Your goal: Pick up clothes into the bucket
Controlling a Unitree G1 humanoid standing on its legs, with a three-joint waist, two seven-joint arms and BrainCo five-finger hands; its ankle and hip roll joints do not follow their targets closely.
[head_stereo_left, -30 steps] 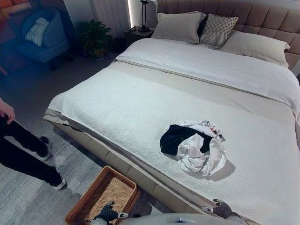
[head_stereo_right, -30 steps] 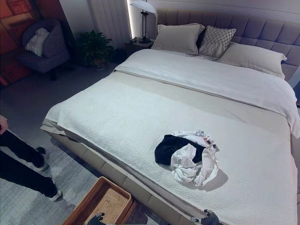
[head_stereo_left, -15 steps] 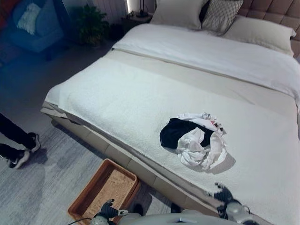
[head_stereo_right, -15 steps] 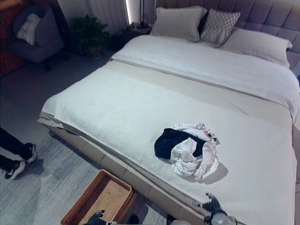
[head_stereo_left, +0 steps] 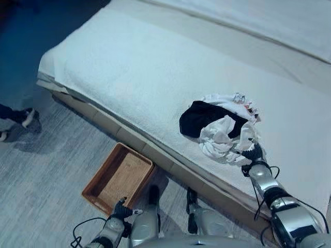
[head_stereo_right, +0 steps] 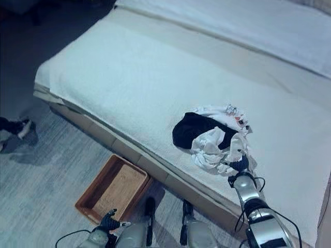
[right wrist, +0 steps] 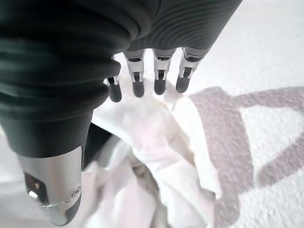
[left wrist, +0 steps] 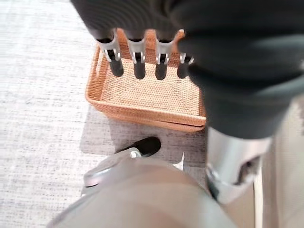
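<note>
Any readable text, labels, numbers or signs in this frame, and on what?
None can be read.
White garment in the clothes pile on the bed: small coloured marks near its far edge, too small to read.
Wicker basket on the floor: no print visible.

A wide bed [head_stereo_left: 155,67] fills the scene from 9 o'clock to 3 o'clock, covered by a textured white blanket [head_stereo_left: 129,77] over a smooth beige sheet [head_stereo_right: 207,51]. At 12 o'clock lies a paler duvet [head_stereo_right: 258,20]. The bed's padded beige base [head_stereo_left: 124,137] runs diagonally along the near edge. Grey, faintly streaked carpet [head_stereo_left: 46,170] covers the floor from 7 to 9 o'clock (a person's shoe [head_stereo_left: 27,117] shows at 9 o'clock).
</note>
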